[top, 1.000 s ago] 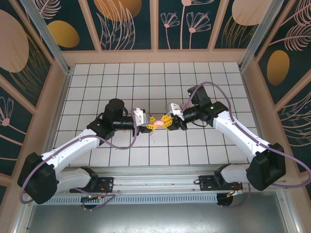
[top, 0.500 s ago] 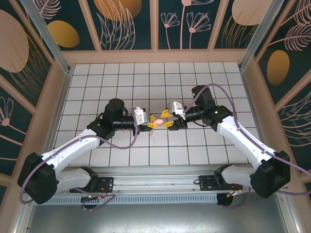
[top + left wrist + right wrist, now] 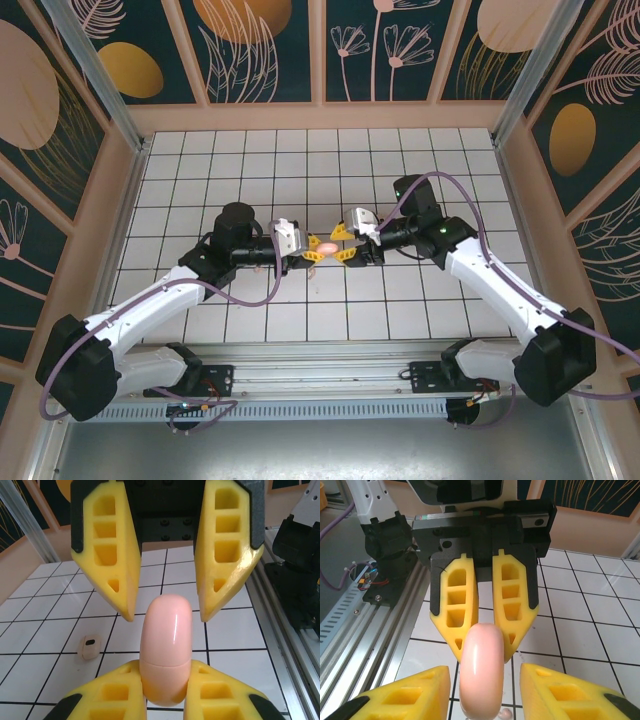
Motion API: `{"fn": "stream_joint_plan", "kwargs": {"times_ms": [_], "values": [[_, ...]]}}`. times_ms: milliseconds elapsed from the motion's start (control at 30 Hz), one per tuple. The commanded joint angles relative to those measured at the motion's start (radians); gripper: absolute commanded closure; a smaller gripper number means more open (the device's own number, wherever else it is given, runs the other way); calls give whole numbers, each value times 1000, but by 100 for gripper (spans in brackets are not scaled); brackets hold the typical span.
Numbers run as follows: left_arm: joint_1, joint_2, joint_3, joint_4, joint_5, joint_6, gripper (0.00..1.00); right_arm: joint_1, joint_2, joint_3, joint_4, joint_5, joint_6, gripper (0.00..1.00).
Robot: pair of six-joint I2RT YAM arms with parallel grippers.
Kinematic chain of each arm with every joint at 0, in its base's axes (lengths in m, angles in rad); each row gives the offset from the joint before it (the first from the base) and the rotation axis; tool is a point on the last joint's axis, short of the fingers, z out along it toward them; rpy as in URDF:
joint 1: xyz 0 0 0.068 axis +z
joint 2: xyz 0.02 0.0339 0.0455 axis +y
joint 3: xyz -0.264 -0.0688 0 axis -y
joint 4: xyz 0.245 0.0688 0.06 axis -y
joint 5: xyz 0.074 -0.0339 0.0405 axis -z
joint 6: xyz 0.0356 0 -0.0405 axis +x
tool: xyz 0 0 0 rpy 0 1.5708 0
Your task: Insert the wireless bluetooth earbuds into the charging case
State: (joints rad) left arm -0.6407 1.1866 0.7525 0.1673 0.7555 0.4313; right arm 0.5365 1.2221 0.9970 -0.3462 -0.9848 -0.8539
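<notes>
In the overhead view the two arms met near the middle of the white gridded table (image 3: 200, 180), fingertips facing one another. The left gripper (image 3: 312, 250) was clamped on the charging case (image 3: 323, 249), a small pale pink rounded shell held clear of the table between its yellow foam fingers.

From the left wrist camera, the case stood in the lower middle of the frame. Its lower end was pinched between that gripper's fingers at the bottom edge, and a thin seam ran across it just above the grip, with the two halves closed together. The right gripper (image 3: 166, 611) came in from the top of that frame with its jaws parted. Its two yellow fingertips (image 3: 125, 607) sat just beside the upper end of the case, one on each side, with a narrow gap showing between each tip and the pink shell.

The right wrist camera agreed: its own fingers stood spread at the lower corners with the case between them and untouched, while the left arm's fingers pressed on the case from behind.

One earbud (image 3: 90, 647), pale with a small dark spot, lay on a white tile at the lower left of the left wrist frame, well apart from the case.
</notes>
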Motion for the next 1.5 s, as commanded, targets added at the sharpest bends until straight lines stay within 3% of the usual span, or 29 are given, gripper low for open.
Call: {"fn": "stream_joint_plan", "kwargs": {"times_ms": [0,167,267,533,767,867,1133,1300,1467], "values": [[-3,-16,9,39,31,-19,83,5,7,-1,15,0,5,60],[-2,-15,10,42,34,-20,81,5,11,2,7,-3,-3,72],[-3,-13,10,42,36,-20,73,5,15,7,-7,1,-19,79],[-3,11,20,13,69,-9,65,25,-8,-1,-63,26,-167,81],[-3,34,38,-24,93,7,59,28,-41,-19,-15,12,-171,81],[-3,36,40,-28,96,11,60,28,-44,-20,-13,3,-174,81],[-3,25,41,-29,96,12,78,29,-34,-18,-20,-6,-177,80],[-3,20,39,-25,96,12,80,28,-37,-34,33,6,-118,66],[-3,20,38,-23,98,13,80,28,-36,-46,71,22,-88,61]]}}
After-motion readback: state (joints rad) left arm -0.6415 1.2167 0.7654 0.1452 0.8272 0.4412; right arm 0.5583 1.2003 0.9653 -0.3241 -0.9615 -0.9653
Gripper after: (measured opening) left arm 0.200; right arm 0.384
